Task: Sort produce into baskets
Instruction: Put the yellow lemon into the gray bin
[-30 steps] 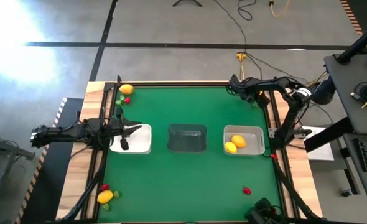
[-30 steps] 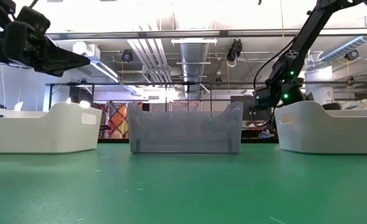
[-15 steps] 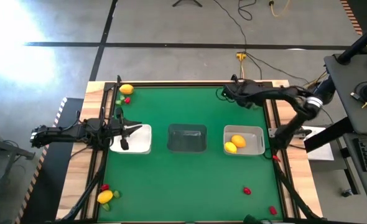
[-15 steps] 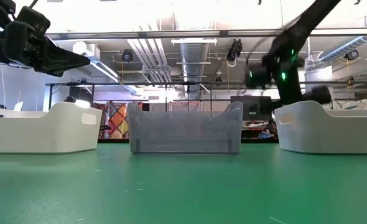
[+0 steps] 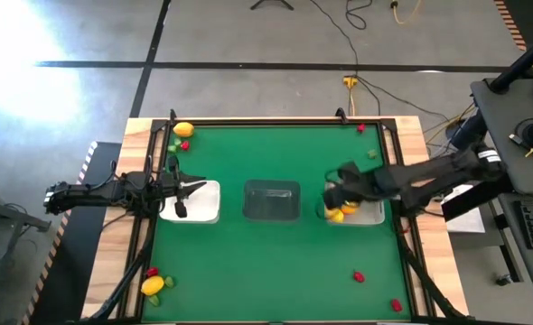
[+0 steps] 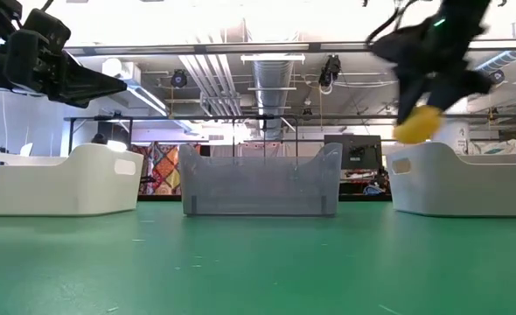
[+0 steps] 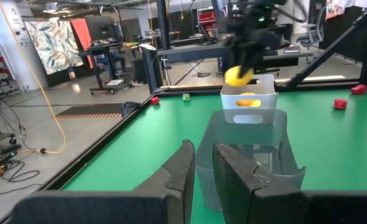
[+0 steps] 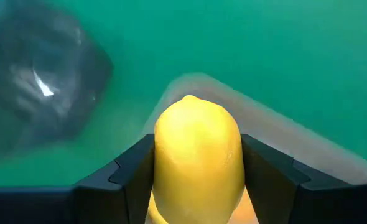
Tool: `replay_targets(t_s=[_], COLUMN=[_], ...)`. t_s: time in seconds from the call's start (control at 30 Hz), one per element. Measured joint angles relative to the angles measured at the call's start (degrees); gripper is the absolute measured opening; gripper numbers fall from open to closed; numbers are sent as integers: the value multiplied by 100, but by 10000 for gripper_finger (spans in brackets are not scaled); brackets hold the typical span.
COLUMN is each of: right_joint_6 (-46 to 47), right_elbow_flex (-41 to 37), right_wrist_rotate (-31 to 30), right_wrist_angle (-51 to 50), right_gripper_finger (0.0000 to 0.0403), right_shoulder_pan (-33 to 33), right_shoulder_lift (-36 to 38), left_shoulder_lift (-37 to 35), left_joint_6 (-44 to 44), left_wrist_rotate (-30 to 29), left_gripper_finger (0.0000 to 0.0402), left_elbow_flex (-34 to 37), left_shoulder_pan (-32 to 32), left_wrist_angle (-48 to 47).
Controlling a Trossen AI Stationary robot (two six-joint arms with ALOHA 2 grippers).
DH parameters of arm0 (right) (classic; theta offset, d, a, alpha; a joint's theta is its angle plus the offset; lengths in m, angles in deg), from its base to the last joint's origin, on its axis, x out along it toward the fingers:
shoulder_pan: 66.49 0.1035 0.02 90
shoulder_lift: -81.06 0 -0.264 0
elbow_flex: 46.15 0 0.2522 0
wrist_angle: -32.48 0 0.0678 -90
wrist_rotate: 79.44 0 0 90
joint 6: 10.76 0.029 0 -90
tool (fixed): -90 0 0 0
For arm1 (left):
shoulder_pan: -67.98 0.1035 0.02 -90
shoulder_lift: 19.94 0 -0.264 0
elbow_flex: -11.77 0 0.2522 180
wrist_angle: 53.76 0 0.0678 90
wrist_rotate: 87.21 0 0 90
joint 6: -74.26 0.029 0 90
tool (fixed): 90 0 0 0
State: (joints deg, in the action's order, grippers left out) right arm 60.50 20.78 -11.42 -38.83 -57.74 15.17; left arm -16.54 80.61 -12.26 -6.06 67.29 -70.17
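Right end effector point(image 8: 196, 186) clamps a yellow lemon point(image 8: 197, 158) above the pale basket point(image 5: 371, 217).

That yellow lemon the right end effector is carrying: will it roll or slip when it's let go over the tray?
Probably rolls: the yellow lemon is rounded and egg-shaped. Its smooth skin looks slippery, though the right end effector clamps both sides. The pale tray walls should contain it.

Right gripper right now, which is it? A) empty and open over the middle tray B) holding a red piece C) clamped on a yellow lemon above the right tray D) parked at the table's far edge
C: the right gripper has both fingers pressed against a yellow lemon, held over the right tray.
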Motion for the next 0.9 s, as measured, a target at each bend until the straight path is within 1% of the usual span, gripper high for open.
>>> replay_targets(t_s=[0.1,0.17,0.3,0.43,0.57,0.7,0.9], right_joint_6=[299,430,302,85,258,279,-189], right_elbow_flex=[0,-1,-2,-9,-10,18,310], right_wrist_rotate=[217,259,246,229,-1,102,100], right_wrist_angle=[-510,-524,-226,-218,-169,-154,-197], right_gripper_finger=[203,203,203,203,207,231,294], right_shoulder_pan=[386,461,385,294,143,20,-101], right_shoulder_lift=[122,127,-27,-336,-696,-920,-954], left_shoulder_lift=[2,0,1,0,1,2,1], left_joint_6=[0,0,0,0,0,0,0], left_wrist_rotate=[0,0,0,0,0,0,0], left_gripper_finger=[42,42,42,42,42,42,42], left_elbow_flex=[0,0,0,0,0,0,0], left_shoulder_pan=[-2,0,0,0,0,0,0], left_wrist_angle=[0,0,0,0,0,0,0])
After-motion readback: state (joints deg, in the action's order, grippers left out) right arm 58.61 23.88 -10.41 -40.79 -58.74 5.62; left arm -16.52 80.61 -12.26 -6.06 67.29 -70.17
